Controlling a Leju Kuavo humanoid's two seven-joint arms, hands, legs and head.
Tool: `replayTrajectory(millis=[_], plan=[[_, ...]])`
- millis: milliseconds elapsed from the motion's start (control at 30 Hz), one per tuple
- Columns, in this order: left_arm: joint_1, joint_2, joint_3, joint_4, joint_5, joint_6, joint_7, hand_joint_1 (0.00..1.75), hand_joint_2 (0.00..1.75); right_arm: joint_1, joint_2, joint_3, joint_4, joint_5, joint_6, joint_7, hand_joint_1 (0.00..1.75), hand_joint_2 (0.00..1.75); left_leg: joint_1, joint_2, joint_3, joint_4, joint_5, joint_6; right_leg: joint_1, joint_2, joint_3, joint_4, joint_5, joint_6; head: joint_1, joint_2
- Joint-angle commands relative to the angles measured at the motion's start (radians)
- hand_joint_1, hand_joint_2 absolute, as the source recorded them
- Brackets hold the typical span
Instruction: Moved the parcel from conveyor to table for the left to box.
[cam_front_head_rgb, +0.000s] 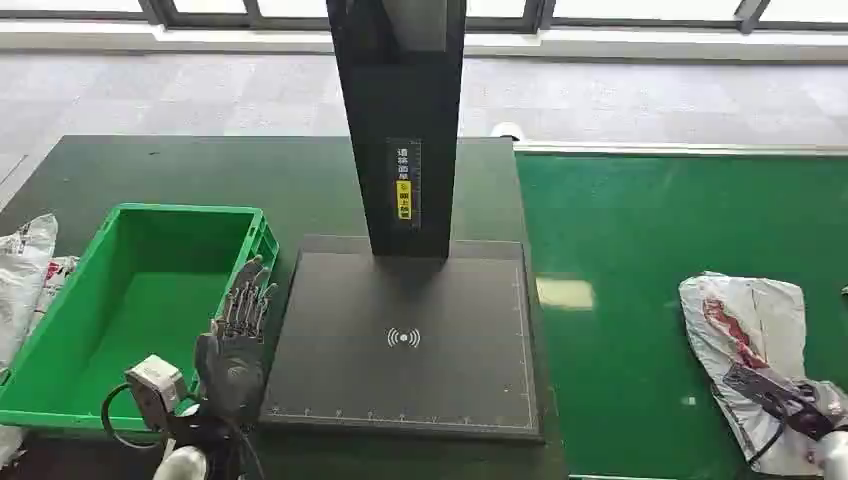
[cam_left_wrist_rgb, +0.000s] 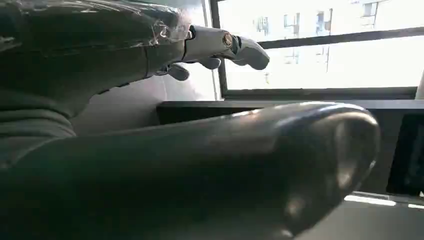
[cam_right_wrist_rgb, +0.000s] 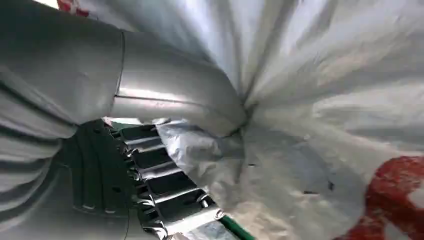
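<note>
A white parcel (cam_front_head_rgb: 752, 350) with red print lies on the green conveyor (cam_front_head_rgb: 620, 240), close to its near right corner. The right hand (cam_front_head_rgb: 790, 398) rests on the parcel's near end; in the right wrist view its thick thumb (cam_right_wrist_rgb: 175, 102) presses into the crumpled white film (cam_right_wrist_rgb: 325, 100), dark fingers (cam_right_wrist_rgb: 165, 195) tucked against the wrap, gripping it. Bare green belt stretches left of the parcel up to the dark surface (cam_front_head_rgb: 200, 170). On that surface a black scanner pad (cam_front_head_rgb: 400, 340) sits at the near edge under a black post (cam_front_head_rgb: 400, 120), with a green box (cam_front_head_rgb: 135, 300) just left of it. The left hand (cam_front_head_rgb: 238, 340) hovers between box and pad, fingers extended and slightly apart, holding nothing. More white bags (cam_front_head_rgb: 25, 275) lie at the surface's left edge
</note>
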Motion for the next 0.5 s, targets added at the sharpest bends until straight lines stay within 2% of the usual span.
replayTrajectory(millis=[33, 167, 333, 433, 500], plan=[[-0.002, 0.010, 0.045, 0.013, -0.005, 0.003, 0.006, 0.00, 0.00, -0.024, 0.088, 0.034, -0.034, -0.021, -0.075, -0.023, 1.75, 1.75, 0.001, 0.004, 0.001, -0.002, 0.000, -0.001, 0.001, 0.003, 0.000, -0.002, 0.001, -0.001, 0.000, 0.000], [0.010, 0.008, 0.051, -0.001, -0.007, 0.009, 0.010, 0.00, 0.00, -0.063, 0.112, 0.038, -0.066, -0.033, -0.180, -0.029, 1.75, 1.75, 0.001, 0.009, 0.002, -0.006, 0.002, -0.003, 0.001, 0.007, -0.001, -0.005, 0.004, -0.002, 0.000, 0.000], [0.010, 0.008, 0.051, -0.001, -0.007, 0.009, 0.010, 0.00, 0.00, -0.063, 0.112, 0.042, -0.066, -0.034, -0.179, -0.025, 1.75, 1.75, 0.001, 0.007, 0.000, -0.003, 0.001, -0.002, 0.000, 0.006, -0.001, -0.002, 0.003, -0.001, 0.000, 0.000], [0.021, 0.004, 0.056, -0.008, -0.008, 0.011, 0.012, 0.00, 0.00, -0.050, 0.138, 0.038, -0.112, -0.077, -0.276, -0.068, 1.75, 1.75, 0.001, 0.004, 0.000, -0.002, 0.001, -0.002, 0.000, 0.004, -0.001, -0.001, 0.002, -0.001, 0.000, 0.000], [0.028, 0.003, 0.056, -0.010, -0.008, 0.013, 0.012, 0.00, 0.00, -0.042, 0.151, 0.042, -0.137, -0.089, -0.292, -0.074, 1.75, 1.75, 0.000, 0.006, 0.001, -0.004, 0.001, -0.002, 0.000, 0.006, -0.001, -0.002, 0.003, -0.001, 0.000, 0.000]])
